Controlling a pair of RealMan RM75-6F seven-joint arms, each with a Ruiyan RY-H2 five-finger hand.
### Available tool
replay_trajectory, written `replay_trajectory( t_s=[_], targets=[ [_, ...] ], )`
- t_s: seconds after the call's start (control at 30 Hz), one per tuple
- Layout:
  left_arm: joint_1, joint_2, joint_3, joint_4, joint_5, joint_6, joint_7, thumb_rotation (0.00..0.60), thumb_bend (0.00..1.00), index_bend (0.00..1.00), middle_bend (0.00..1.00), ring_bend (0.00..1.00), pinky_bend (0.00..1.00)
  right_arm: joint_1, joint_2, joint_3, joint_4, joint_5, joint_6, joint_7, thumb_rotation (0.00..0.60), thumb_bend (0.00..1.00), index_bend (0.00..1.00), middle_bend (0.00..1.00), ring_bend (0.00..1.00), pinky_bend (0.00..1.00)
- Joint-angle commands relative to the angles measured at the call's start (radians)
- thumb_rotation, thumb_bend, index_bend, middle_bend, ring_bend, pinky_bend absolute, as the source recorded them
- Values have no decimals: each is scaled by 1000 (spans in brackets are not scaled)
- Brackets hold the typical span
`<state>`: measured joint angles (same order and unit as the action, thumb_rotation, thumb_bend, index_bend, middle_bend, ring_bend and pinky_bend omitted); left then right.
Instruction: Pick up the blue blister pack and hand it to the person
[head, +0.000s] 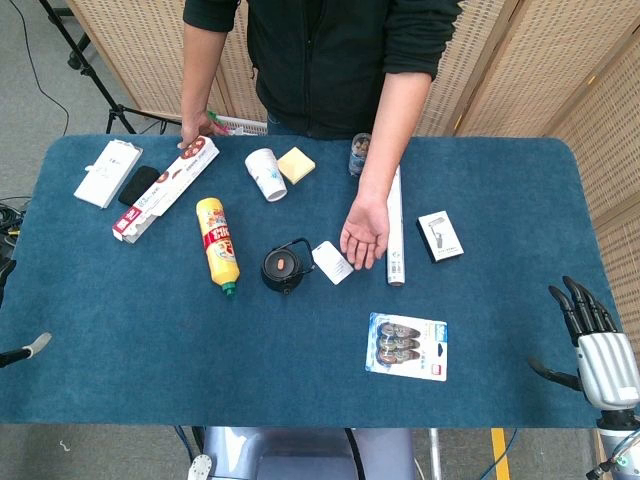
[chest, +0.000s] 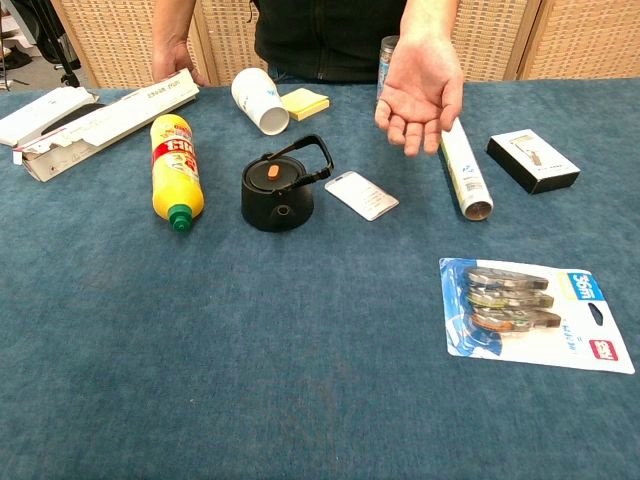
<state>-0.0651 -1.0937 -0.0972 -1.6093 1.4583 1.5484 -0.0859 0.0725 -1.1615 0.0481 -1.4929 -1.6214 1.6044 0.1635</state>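
The blue blister pack (head: 406, 346) lies flat on the blue table (head: 120, 330), right of centre and near the front edge; the chest view shows the pack (chest: 535, 318) at the right, with rolls under clear plastic. The person's open palm (head: 364, 232) waits face up above the table centre, and the same palm (chest: 420, 95) shows at the top of the chest view. My right hand (head: 590, 338) hovers at the table's right edge, fingers spread and holding nothing, well right of the pack. Only the thumb and part of another finger of my left hand (head: 28, 349) show at the far left edge.
A black kettle (head: 283, 267), a white card (head: 333, 262), a yellow bottle (head: 217, 243), a white tube (head: 395, 228) and a black box (head: 439, 236) lie behind the pack. Further back are a paper cup (head: 266, 174), sticky notes (head: 296, 165) and a long carton (head: 166, 188).
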Motion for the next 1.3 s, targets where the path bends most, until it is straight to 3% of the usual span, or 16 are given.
replay_trajectory(
  t_s=[0.03, 0.4, 0.7, 1.03, 1.3],
  targets=[
    [0, 0, 0, 0, 0, 0, 0, 600, 0, 0, 0, 0, 59, 0, -1, -1, 0, -2, -1, -2, 600, 0, 41, 0, 0, 138],
    [0, 0, -2, -5, -1, 1, 4, 600, 0, 0, 0, 0, 59, 18, 4, -27, -7, -30, -47, -2, 600, 0, 41, 0, 0, 129],
    [-11, -5, -7, -4, -19, -23, 17, 600, 0, 0, 0, 0, 59, 164, -19, -73, -94, -126, -280, -65, 600, 0, 41, 0, 0, 128],
    [-16, 0, -15, 5, -41, -40, -3, 600, 0, 0, 0, 0, 59, 274, -73, -61, -225, -44, -496, -166, 600, 0, 41, 0, 0, 128],
    [-16, 5, -17, 8, -44, -43, -16, 600, 0, 0, 0, 0, 59, 331, -194, -9, -196, 78, -582, -321, 600, 0, 41, 0, 0, 128]
  ],
)
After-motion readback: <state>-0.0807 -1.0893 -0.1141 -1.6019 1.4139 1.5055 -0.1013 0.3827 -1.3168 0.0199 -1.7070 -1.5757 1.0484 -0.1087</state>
